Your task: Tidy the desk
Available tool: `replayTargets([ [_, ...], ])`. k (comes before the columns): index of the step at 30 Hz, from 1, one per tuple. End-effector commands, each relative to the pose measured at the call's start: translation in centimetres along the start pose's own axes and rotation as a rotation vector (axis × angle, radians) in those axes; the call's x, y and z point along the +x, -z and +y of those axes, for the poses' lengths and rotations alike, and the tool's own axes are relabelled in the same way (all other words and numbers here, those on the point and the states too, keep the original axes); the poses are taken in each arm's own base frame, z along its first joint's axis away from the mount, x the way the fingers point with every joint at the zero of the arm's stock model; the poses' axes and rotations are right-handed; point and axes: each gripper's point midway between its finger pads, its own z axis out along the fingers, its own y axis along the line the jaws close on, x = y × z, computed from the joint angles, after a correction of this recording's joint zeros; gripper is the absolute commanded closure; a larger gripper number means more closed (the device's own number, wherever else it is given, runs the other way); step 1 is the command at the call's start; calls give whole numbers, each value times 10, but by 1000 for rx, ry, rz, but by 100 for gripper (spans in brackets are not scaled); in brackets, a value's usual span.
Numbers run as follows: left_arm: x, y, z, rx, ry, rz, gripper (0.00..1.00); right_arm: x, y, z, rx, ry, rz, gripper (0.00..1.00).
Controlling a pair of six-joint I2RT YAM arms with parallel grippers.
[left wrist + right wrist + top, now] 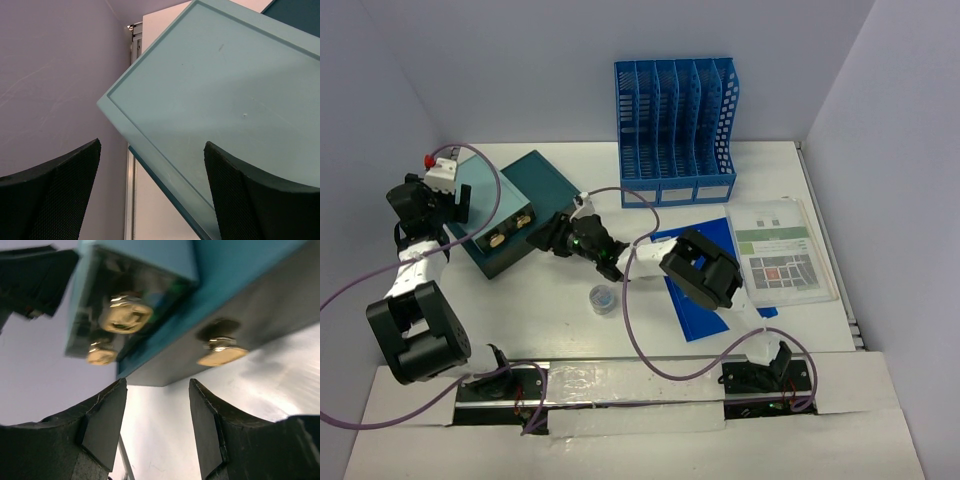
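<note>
When viewed from above and behind, two arm bases bolted side by side at the near edge of the desk [550, 330], a wide white tabletop filling the floor between pale lavender walls.

Just beyond the bases, near the middle, a small clear jar [603, 298] showing blue within, standing on bare white.

To the jar's right, a flat blue folder [695, 310] lying partly under the right arm. Beside that, toward the right edge, a clear document sleeve [782, 250] holding a printed sheet in green, white and red.

Right arm stretched leftward across the middle of the tabletop. At its end, the right gripper [156, 385] open, black fingers [100, 425] parted with nothing between them. Aimed at the front face of a teal box [545, 180], close to its brass knobs [125, 315]; contact impossible to judge.

Left arm raised along the left wall. At its end, the left gripper [152, 145] spread wide and holding nothing, poised over the left corner of the box's paler top panel [215, 90].

Farthest back, against the rear wall, a blue magazine rack [675, 130] with upright slots, standing behind and to the right of the box, well apart from both grippers.
</note>
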Motion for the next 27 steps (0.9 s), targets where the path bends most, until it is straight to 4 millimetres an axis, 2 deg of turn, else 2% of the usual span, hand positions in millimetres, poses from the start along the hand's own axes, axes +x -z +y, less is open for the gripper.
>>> replayTargets([
  [1, 66, 16, -41, 129, 39, 221, 9, -15, -12, -13, 7, -139, -45, 39],
  [6, 66, 15, -42, 136, 45, 222, 9, -18, -24, -31, 37, -198, -55, 37],
  [9, 66, 15, -42, 136, 45, 219, 9, -17, -29, -35, 51, -206, -59, 29],
  [10, 66, 15, -43, 140, 45, 218, 9, -19, -30, -32, 46, -207, -61, 28],
  [17, 64, 16, -44, 145, 43, 209, 9, -17, -43, -53, 66, -301, -62, 30],
  [21, 64, 16, -43, 143, 39, 209, 9, -14, -47, -56, 55, -334, -57, 37],
  [25, 65, 16, -45, 147, 38, 209, 9, -18, -42, -53, 36, -324, -75, 60],
  [27, 66, 16, -45, 149, 37, 209, 9, -21, -40, -51, 32, -313, -84, 63],
])
